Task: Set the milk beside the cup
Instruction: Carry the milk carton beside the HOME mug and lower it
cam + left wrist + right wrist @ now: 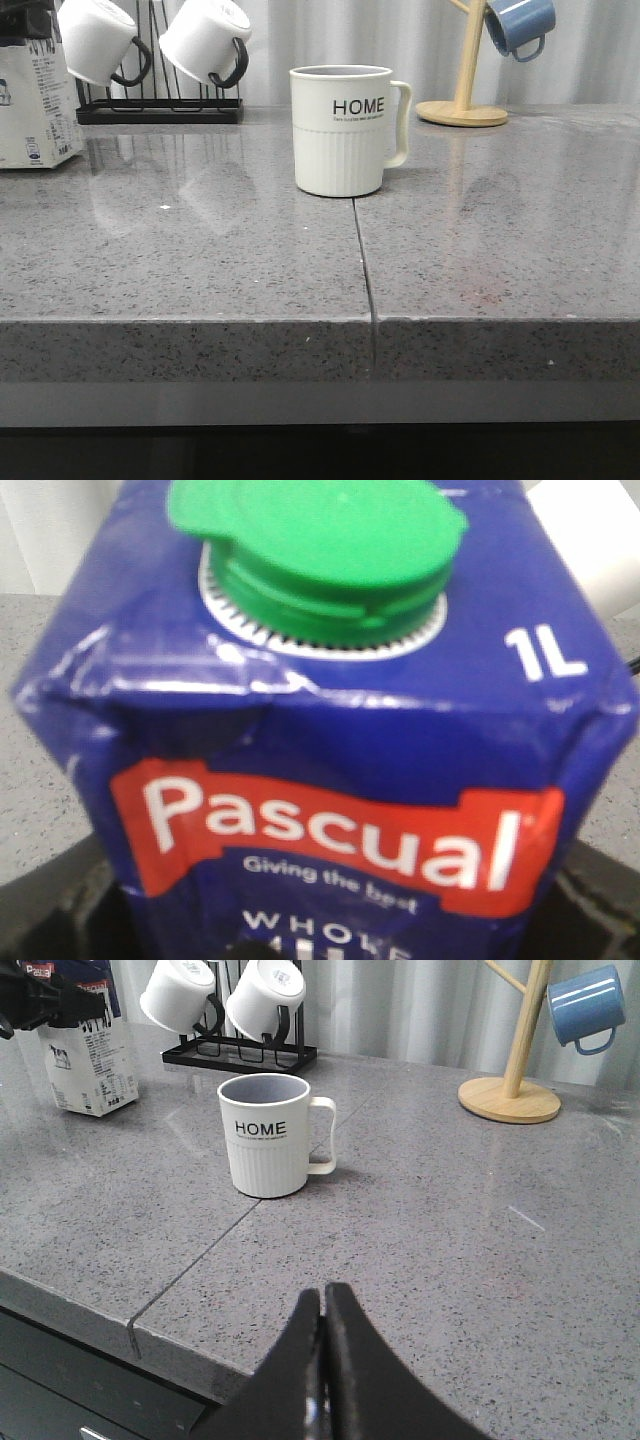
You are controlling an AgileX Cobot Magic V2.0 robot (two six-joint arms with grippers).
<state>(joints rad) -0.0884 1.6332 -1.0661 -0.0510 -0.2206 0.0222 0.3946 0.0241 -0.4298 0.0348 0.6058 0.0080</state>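
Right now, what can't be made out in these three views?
- Left gripper: milk fills the left wrist view; grip hidden.
- Front view: milk cut off by the left edge.
- Small print under HOME on the cup: too small.
- Right gripper: shut, empty.

Front camera low at counter [200, 260] edge, facing forward; you see cup [342, 130] near centre, milk [35, 105] cut by left border. Left wrist camera pressed close above milk [330, 730] top, carton fills view. Right wrist camera higher, looking over closed right gripper [322, 1360]; shares cup [267, 1135], milk [88, 1060], counter [450, 1230] with front.
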